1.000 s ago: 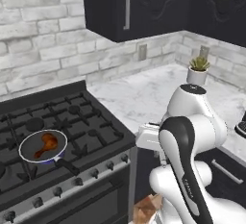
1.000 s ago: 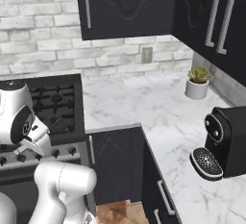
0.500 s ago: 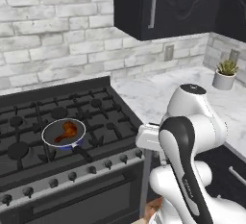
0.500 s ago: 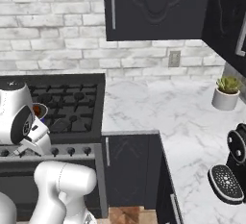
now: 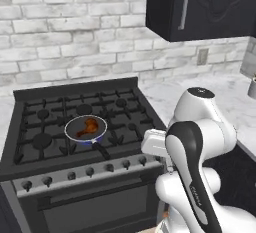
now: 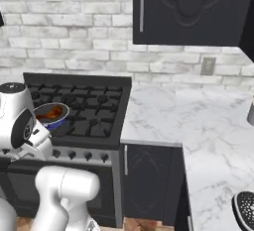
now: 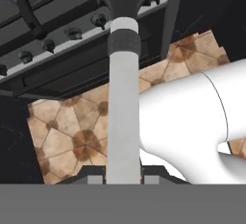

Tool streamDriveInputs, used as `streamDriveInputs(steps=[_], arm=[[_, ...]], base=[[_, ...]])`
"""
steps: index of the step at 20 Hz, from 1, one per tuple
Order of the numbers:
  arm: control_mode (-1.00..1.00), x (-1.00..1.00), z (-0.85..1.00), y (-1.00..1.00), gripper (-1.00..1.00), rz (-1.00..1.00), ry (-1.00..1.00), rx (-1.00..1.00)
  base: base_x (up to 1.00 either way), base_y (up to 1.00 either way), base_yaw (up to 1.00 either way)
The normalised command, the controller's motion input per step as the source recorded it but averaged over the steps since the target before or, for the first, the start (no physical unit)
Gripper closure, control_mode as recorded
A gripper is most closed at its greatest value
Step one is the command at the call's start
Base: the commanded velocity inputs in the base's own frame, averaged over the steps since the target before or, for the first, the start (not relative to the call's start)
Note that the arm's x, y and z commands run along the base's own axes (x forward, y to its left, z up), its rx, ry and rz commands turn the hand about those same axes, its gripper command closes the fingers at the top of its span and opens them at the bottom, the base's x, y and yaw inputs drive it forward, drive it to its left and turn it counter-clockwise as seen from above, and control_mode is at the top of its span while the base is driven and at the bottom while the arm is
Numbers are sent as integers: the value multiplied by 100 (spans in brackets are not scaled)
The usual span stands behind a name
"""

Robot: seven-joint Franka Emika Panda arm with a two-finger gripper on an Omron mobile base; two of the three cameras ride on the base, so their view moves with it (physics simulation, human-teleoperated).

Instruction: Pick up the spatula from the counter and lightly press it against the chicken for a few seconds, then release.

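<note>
The base has turned left on the spot, so the stove [image 5: 75,172] now stands nearer the middle, still left of centre. The gripper [image 7: 123,177] is clamped on the spatula [image 7: 123,112], low before the stove front. The chicken [image 5: 89,125] lies in the pan [image 5: 70,136] on the stove's front burner, apart from the spatula. Pressing looks reachable next.

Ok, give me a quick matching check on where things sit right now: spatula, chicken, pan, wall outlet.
1 spatula
2 chicken
3 pan
4 wall outlet

a on the brick wall
b on a burner of the stove
c clamped in the pincer
d inside the pan

Pairs: 1-c, 2-d, 3-b, 4-a
</note>
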Motion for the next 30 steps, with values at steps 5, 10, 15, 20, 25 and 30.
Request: streamDriveInputs(steps=[5, 10, 15, 20, 25, 30], arm=[[100, 0, 0, 0, 100, 0, 0, 0], [100, 0, 0, 0, 100, 0, 0, 0], [100, 0, 0, 0, 100, 0, 0, 0], [100, 0, 0, 0, 100, 0, 0, 0], [100, 0, 0, 0, 100, 0, 0, 0], [100, 0, 0, 0, 100, 0, 0, 0]], base=[[21, -3, 26], [36, -9, 25], [38, -8, 19], [47, -8, 11], [60, -6, 4], [62, -1, 2]])
